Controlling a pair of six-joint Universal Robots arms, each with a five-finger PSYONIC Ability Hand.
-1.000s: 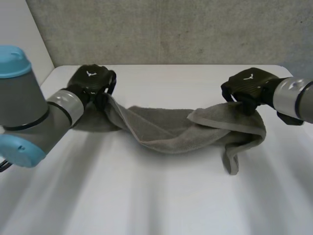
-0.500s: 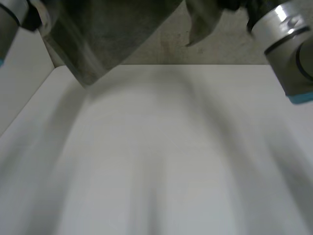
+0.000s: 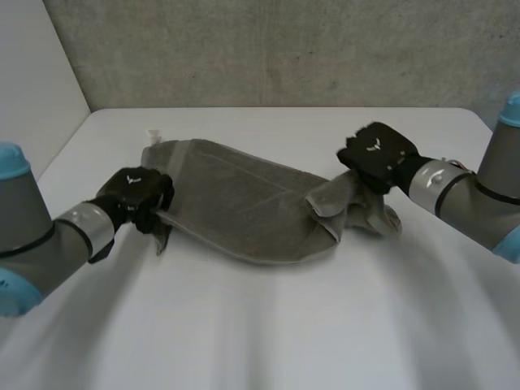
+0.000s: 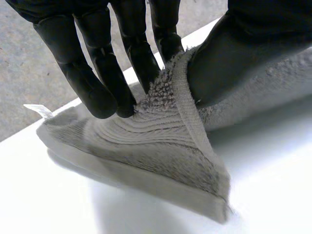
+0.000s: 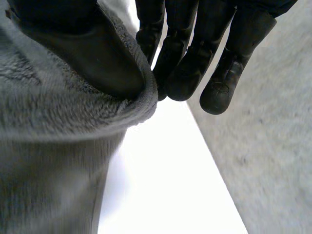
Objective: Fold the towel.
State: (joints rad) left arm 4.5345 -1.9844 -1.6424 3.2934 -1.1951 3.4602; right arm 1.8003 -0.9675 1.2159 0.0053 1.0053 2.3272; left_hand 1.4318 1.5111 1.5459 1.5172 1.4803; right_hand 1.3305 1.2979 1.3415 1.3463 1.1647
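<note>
A grey towel [image 3: 236,203] lies slantwise across the white table [image 3: 260,333], mostly flat, with its right end bunched. My left hand [image 3: 134,193] is at the towel's near-left corner. In the left wrist view its fingers [image 4: 97,73] and thumb pinch the towel's [image 4: 165,146] hemmed edge. My right hand [image 3: 375,154] sits over the crumpled right end. In the right wrist view the towel [image 5: 48,146] wraps over the thumb, and the fingers [image 5: 190,58] press against its rim.
A small white tag [image 3: 152,132] sticks out at the towel's far-left corner, also seen past my left fingers as a white tag [image 4: 39,110]. A rough grey wall [image 3: 284,49] stands behind the table's far edge. Bare tabletop lies in front of the towel.
The towel, stretched and twisted between both hands, was swung up high and is now laid down flatter. My left hand has come nearer the front, my right hand slightly inward.
</note>
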